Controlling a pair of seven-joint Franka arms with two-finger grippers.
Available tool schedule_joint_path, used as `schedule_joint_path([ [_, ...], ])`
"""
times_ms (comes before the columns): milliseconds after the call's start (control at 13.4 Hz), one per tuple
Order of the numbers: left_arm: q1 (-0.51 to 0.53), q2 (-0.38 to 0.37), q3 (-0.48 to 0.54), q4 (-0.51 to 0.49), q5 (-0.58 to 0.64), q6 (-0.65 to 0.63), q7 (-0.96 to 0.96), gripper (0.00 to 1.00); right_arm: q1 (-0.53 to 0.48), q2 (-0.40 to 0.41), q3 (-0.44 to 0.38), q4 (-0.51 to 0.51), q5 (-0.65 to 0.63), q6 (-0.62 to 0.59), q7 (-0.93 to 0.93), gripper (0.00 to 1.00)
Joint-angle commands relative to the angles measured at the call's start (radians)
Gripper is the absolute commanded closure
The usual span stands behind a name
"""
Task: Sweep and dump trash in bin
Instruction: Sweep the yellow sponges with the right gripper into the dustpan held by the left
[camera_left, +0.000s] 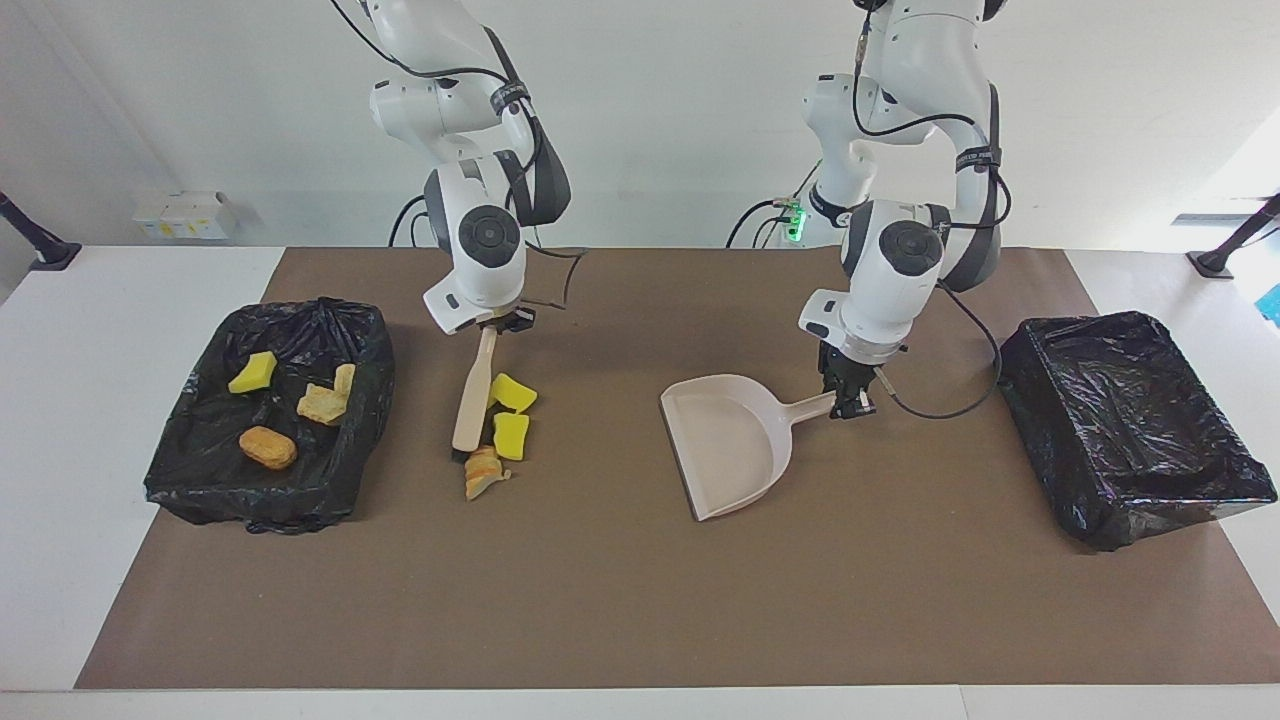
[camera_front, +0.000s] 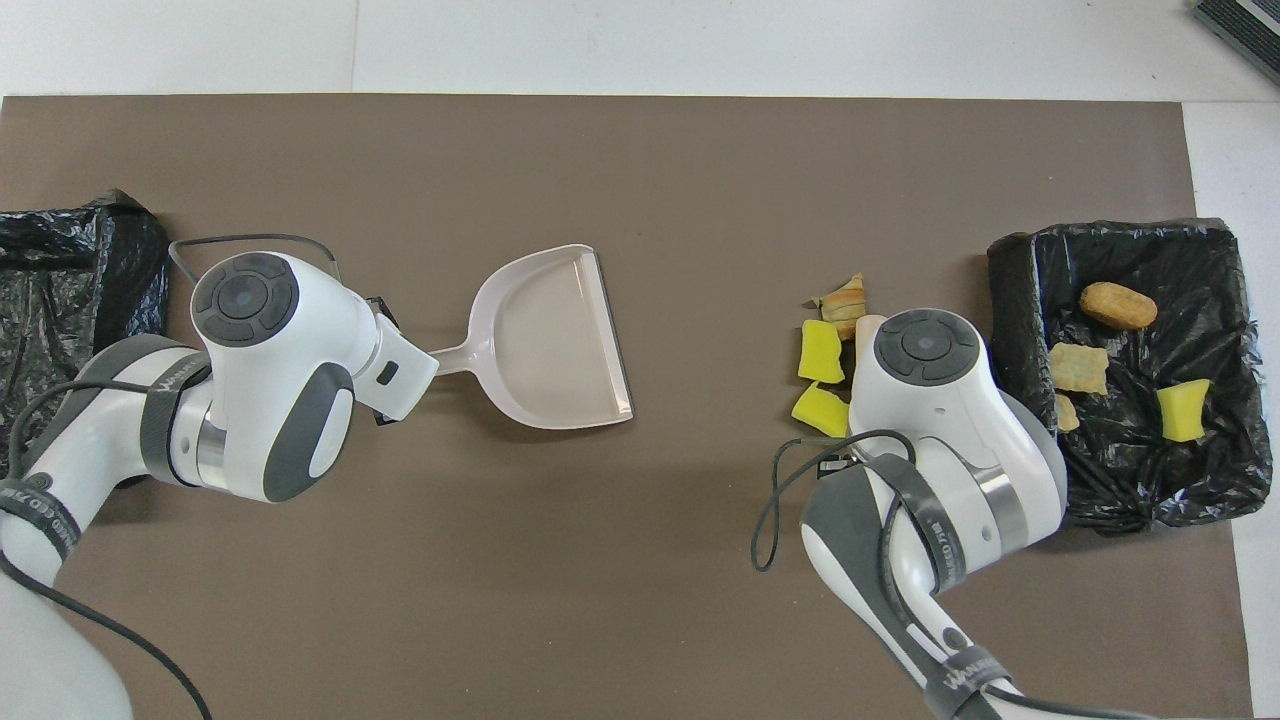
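Right gripper (camera_left: 497, 322): clamped on brush (camera_left: 473, 392) handle, head down on mat (camera_left: 620, 600) against trash (camera_left: 510, 425) | left gripper (camera_left: 847, 400): clamped on dustpan (camera_left: 730, 450) handle, open lip facing trash | bare mat between lip and trash | more scraps in lined bin (camera_left: 180, 480) at right arm's end | second lined bin (camera_left: 1130, 440) at left arm's end

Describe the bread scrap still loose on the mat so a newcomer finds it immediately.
Find the black-lined bin holding scraps at the right arm's end. Beside it, the right gripper holds a wooden brush. The tan bread scrap lies at its tip, beside two yellow sponge chunks.
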Motion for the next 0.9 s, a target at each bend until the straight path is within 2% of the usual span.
schedule_joint_path([
  [0, -0.029, -0.028, -0.004, -0.026, 0.019, 0.019, -0.013, 1.00, 0.051, 0.046, 0.007, 0.026, 0.050, -0.004, -0.021, 1.00],
  [224, -0.091, -0.034, -0.002, -0.025, 0.039, -0.007, -0.106, 1.00, 0.084, 0.085, 0.007, 0.087, 0.097, -0.015, -0.018, 1.00],
  [449, -0.157, -0.039, -0.002, -0.020, 0.125, -0.067, -0.233, 1.00, 0.125, 0.111, 0.007, 0.149, 0.211, -0.012, -0.001, 1.00],
  [823, -0.168, -0.040, -0.008, -0.029, 0.167, -0.049, -0.274, 1.00, 0.194, 0.184, 0.007, 0.241, 0.354, 0.025, 0.056, 1.00],
])
